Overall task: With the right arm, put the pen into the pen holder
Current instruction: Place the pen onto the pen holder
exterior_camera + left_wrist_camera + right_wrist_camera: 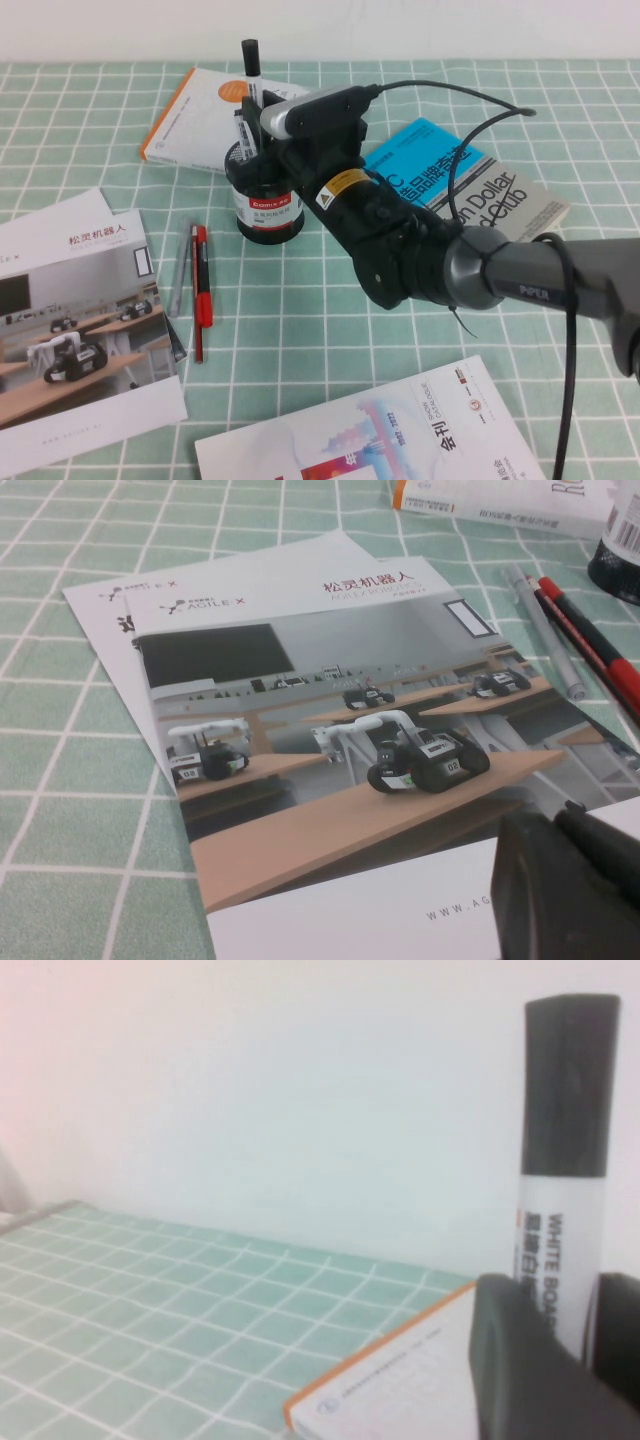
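Glossy magazine pages [400,440] sit nearest the camera, cut off by the frame edge. Farther in, the right arm [520,275] reaches forward and leftward, its right gripper [250,125] poised right over the pen holder [267,195]. Its fingers [515,1360] are pinched on the pen [250,85], which stands upright with the black cap on top; the white barrel's lower end is hidden behind the gripper and the cup's rim, so how deep it sits cannot be told. Just behind the gripper lies an orange-edged white book [200,120]; under the arm's wrist lies a blue book [470,185]. To the gripper's left and nearer the robot, a red pen [202,290] and slim grey pen [181,270] lie side by side beside a robot brochure [75,320]. The left gripper [575,880] hovers short of that brochure; only a dark corner shows, so its fingers cannot be judged. A green checked cloth [300,330] covers the table, with a pale wall behind.
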